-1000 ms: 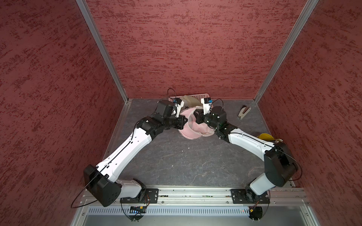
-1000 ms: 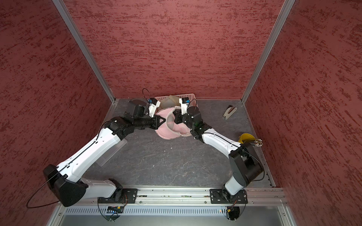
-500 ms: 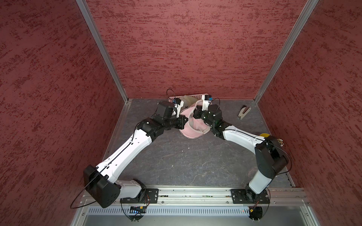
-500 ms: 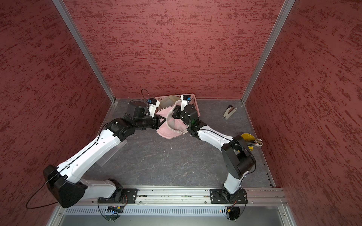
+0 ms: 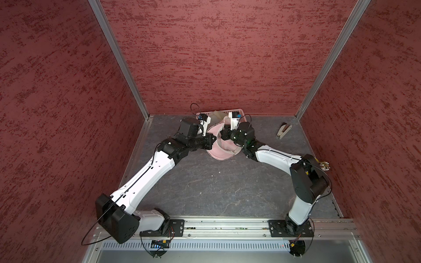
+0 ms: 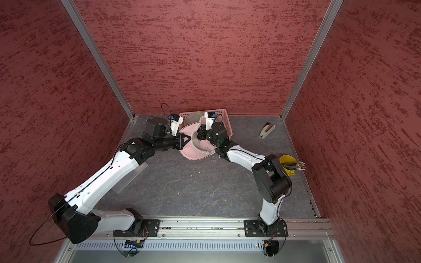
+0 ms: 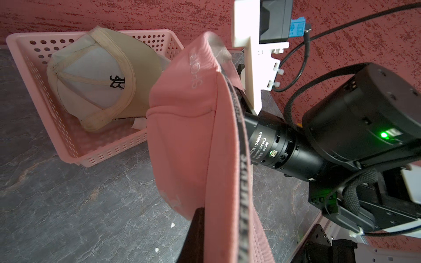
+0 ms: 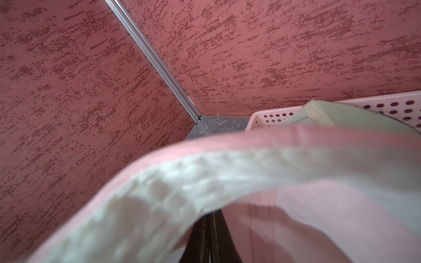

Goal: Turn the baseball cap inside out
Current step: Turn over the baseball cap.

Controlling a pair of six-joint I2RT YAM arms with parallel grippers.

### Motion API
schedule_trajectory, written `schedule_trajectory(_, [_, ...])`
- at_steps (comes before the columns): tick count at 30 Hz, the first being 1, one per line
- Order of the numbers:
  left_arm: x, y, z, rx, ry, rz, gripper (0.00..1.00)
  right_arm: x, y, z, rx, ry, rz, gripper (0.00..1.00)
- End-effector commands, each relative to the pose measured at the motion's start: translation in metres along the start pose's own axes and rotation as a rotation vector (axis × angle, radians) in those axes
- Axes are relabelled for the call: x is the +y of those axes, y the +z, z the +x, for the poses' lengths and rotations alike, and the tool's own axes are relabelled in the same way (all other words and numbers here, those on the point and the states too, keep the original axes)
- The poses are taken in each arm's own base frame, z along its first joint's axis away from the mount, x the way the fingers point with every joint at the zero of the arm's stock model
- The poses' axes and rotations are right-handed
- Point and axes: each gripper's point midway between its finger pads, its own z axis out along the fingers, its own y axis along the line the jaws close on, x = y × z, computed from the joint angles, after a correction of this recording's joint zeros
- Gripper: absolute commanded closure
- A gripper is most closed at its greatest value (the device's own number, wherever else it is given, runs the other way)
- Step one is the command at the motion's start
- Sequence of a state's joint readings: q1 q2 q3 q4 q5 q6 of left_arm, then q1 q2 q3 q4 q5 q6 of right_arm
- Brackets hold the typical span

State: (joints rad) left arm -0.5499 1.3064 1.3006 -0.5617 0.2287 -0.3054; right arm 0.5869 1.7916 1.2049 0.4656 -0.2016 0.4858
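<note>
As it gapes open, pink cap (image 5: 219,155), whitish sweatband (image 8: 159,193)

The black motor housing (image 7: 262,145) beside the cap bears white print: "DAMIAO", a model line ending "2EC V1.1", and "DC 24V"; the pink baseball cap (image 7: 182,141) carries pale letters beginning "SPOR" near its rim; grey capitals run along its black band (image 7: 242,145), too skewed to read; the beige cap (image 7: 98,79) in the pink basket (image 7: 68,141) shows a black gothic monogram, not legible.
</note>
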Motion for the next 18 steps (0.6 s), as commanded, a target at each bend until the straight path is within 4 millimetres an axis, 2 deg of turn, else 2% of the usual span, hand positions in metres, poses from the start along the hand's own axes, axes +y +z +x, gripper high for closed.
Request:
schedule_trajectory(1, [-0.01,-0.013,-0.008,-0.053,0.003,0.046,1.0,0.004,-0.01,-0.031,-0.092,-0.004,0.001,0.94])
schedule_trajectory(5, [-0.005,-0.016,-0.004,-0.051,-0.009,0.036,1.0,-0.014,-0.03,-0.051,-0.136,0.007,0.074,0.95])
schedule_trajectory(10, [0.004,-0.022,-0.007,-0.072,-0.024,0.003,1.0,-0.036,-0.047,-0.061,-0.123,-0.015,0.191,0.97])
schedule_trajectory(13, [0.012,-0.024,-0.01,-0.086,-0.031,-0.026,1.0,-0.038,-0.053,-0.057,-0.095,-0.029,0.221,0.97])
schedule_trajectory(18, [0.017,-0.023,-0.012,-0.09,-0.022,-0.054,1.0,-0.036,-0.061,-0.04,-0.015,-0.055,0.241,0.97])
